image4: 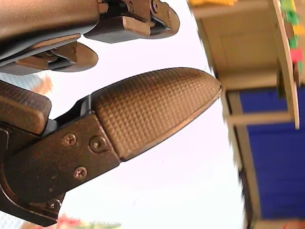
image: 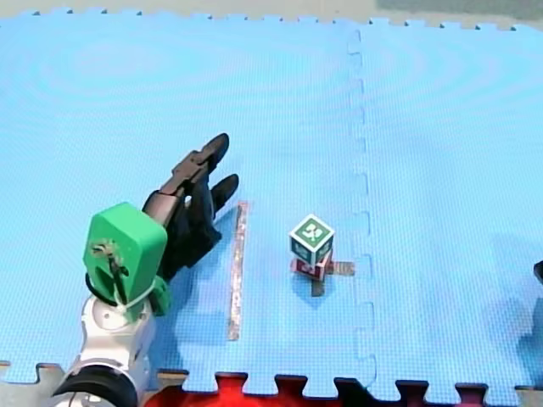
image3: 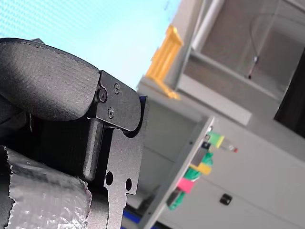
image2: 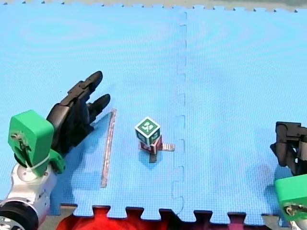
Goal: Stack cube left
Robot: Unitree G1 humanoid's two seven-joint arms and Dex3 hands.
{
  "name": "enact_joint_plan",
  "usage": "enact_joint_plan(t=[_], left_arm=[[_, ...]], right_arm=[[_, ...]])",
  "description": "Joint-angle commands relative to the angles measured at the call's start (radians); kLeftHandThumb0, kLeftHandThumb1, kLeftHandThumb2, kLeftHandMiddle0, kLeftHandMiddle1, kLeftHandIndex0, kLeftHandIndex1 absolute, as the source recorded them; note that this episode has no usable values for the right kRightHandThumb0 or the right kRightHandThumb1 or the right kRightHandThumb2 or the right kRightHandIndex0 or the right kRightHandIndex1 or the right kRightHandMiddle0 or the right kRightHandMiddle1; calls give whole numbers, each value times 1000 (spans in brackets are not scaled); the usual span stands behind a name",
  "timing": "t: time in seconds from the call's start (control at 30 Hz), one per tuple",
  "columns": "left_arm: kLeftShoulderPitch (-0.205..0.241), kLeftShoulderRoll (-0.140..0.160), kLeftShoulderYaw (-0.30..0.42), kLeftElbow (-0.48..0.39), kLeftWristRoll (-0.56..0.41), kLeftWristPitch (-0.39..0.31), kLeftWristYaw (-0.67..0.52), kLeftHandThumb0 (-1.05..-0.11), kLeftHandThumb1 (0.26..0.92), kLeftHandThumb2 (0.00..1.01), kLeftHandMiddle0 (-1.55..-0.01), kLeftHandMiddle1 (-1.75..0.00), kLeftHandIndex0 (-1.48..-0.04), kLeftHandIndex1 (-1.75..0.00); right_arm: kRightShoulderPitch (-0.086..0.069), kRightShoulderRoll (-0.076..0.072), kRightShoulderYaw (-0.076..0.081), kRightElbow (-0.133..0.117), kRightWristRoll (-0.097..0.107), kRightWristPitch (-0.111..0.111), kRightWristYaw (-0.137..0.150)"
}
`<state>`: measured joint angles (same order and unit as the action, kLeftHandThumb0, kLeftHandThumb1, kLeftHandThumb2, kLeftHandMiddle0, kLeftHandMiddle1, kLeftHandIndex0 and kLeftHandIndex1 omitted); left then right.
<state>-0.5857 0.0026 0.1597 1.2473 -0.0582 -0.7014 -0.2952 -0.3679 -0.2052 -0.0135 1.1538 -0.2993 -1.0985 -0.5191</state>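
– Blue interlocking foam mats (image: 424, 127) cover the whole work surface. Where does the task's cube stand on them?

– A green cube with a white pattern on top (image: 311, 236) sits on a red cube (image: 310, 268), just toward 6 o'clock of the mat's centre. The red cube stands on a cross of grey tape (image: 342, 268). The green one looks square on its base and is turned so that a corner points at the robot. By that, the stack appears made.

– Which hand is nearer?

– The left hand (image: 195, 203). It is over the mat at 9 o'clock of the stack, with a grey tape strip (image: 236, 271) running 12 to 6 between them. Its fingers are stretched out toward 1 o'clock, uncurled, and it holds nothing. From them the stack lies at about 4 o'clock.

– And the other?

– The right hand (image2: 288, 143) is at the mat's 3 o'clock edge, well apart from the stack. It holds nothing visible, and it is open.
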Motion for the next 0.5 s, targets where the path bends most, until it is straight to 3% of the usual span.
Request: enact_joint_plan(t=[0.0,0.3,0.47], left_arm=[[3,11,-4,4,12,-8,15,-1048,921,945,-330,-1,-165,0],[5,27,-5,3,31,-8,50,-1048,921,949,-323,0,-147,0],[3,36,-6,4,36,-15,48,-1048,921,953,-325,-1,-143,0]], right_arm=[[2,-5,-4,3,4,-5,2],[7,-5,-3,0,-7,-8,-6],[6,0,-1,-4,-16,7,-20]])
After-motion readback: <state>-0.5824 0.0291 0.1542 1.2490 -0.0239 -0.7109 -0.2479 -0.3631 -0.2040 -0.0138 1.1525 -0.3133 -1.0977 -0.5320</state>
